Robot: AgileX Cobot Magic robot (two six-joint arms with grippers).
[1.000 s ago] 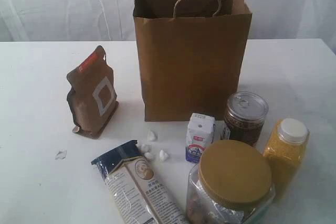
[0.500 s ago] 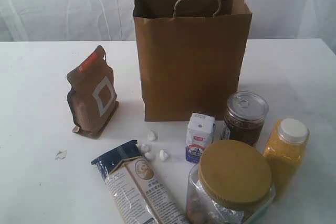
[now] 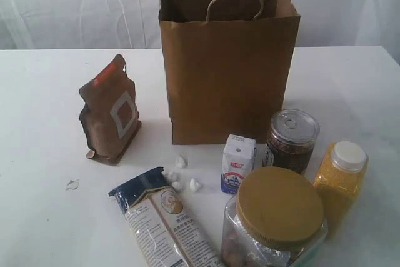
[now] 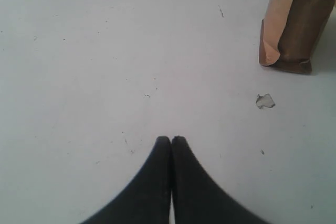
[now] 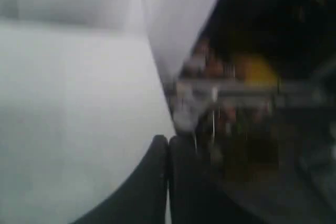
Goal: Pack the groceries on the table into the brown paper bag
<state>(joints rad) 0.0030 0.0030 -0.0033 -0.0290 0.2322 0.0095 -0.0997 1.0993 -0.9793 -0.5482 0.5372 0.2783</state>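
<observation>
The brown paper bag (image 3: 228, 60) stands upright and open-topped at the middle back of the white table (image 3: 37, 104). Left of it stands the brown red-labelled pouch (image 3: 110, 110), also seen in the left wrist view (image 4: 296, 22). In front lie the long blue-topped noodle packet (image 3: 164, 220), small white lumps (image 3: 181, 176), the white-blue carton (image 3: 237, 163), the metal-lidded can (image 3: 292, 139), the tan-lidded clear jar (image 3: 278, 217) and the yellow white-capped bottle (image 3: 340, 182). Neither arm shows in the exterior view. My left gripper (image 4: 171, 140) is shut and empty over bare table. My right gripper (image 5: 168, 139) is shut and empty at the table's edge.
A small pale scrap (image 3: 72, 184) lies on the table left of the noodle packet, and shows near the pouch in the left wrist view (image 4: 265, 100). White curtains (image 3: 75, 4) hang behind the table. Blurred dark equipment (image 5: 252, 93) lies beyond the table edge in the right wrist view.
</observation>
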